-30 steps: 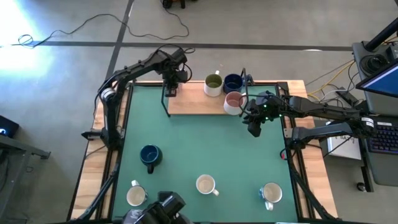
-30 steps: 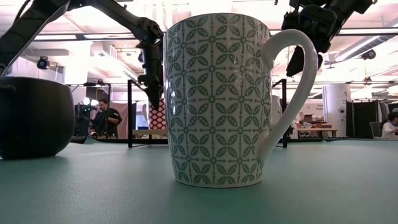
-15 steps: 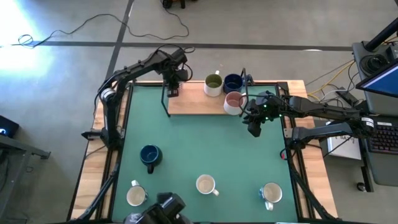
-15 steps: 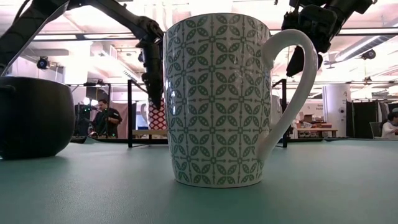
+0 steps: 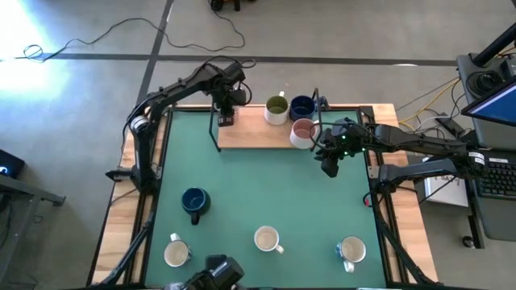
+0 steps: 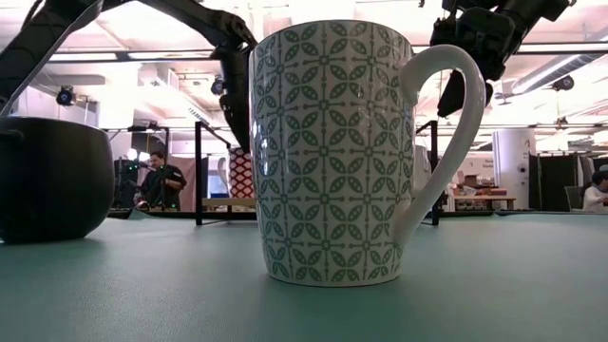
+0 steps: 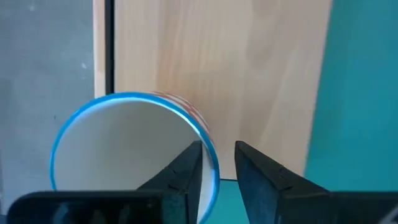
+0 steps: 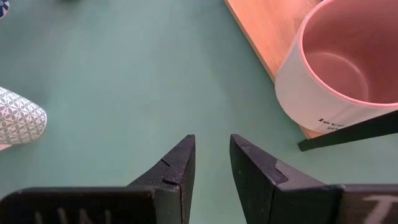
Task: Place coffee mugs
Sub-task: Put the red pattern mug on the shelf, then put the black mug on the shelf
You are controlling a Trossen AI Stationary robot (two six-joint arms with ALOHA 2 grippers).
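Hovering over the far-left corner of the wooden board (image 5: 250,133), the left claw (image 5: 226,107) has a blue-rimmed mug (image 7: 134,152) directly under it. In the left wrist view one finger sits inside the rim and the other outside, the mug wall between them and the gap narrow; I cannot tell for sure whether the pads are gripping the wall or have let go of it. The mug stands upright with its base on the board, at the end nearest the left arm, so any lift away would run straight up along the mug's own axis.

The right claw (image 5: 328,157) hangs over the green desk (image 5: 266,185) just beside the board's other end, its fingers narrowly apart and holding nothing. The pink-lined mug (image 5: 303,132) is right next to it on the board, with the green-lined mug (image 5: 276,109) and a dark blue mug (image 5: 302,106) a little further along.

Four mugs wait on the near side of the desk: another dark blue one (image 5: 194,202), a cream one (image 5: 176,253), the patterned one (image 5: 267,238) and one more (image 5: 351,250). The first two lie closer to the left arm, the last closer to the right.
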